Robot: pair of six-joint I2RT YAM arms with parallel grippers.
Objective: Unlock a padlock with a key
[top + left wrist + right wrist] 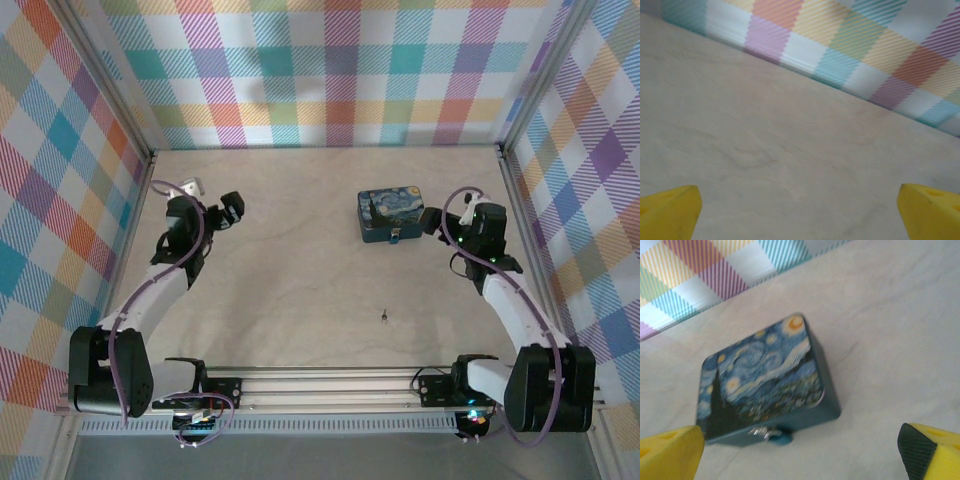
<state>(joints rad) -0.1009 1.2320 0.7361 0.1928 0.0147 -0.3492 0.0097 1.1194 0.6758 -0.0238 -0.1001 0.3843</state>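
Note:
The padlock (778, 436) is a tiny blue-grey lock hanging from the clasp on the front of the dark-blue swirly-print box (761, 383). From above, the padlock (396, 239) sits at the near side of the box (390, 213). The key (385, 315) is a dark speck lying on the table well in front of the box. My right gripper (435, 222) hovers just right of the box, open, with nothing between its yellow fingers (670, 454). My left gripper (232, 208) stands open far to the left over bare table, its yellow fingertips (669, 214) wide apart.
Plaid walls (330, 70) close in the tabletop (290, 280) at the back and both sides. A metal rail (330, 385) with the arm bases runs along the near edge. Purple cables (190, 260) trail along both arms.

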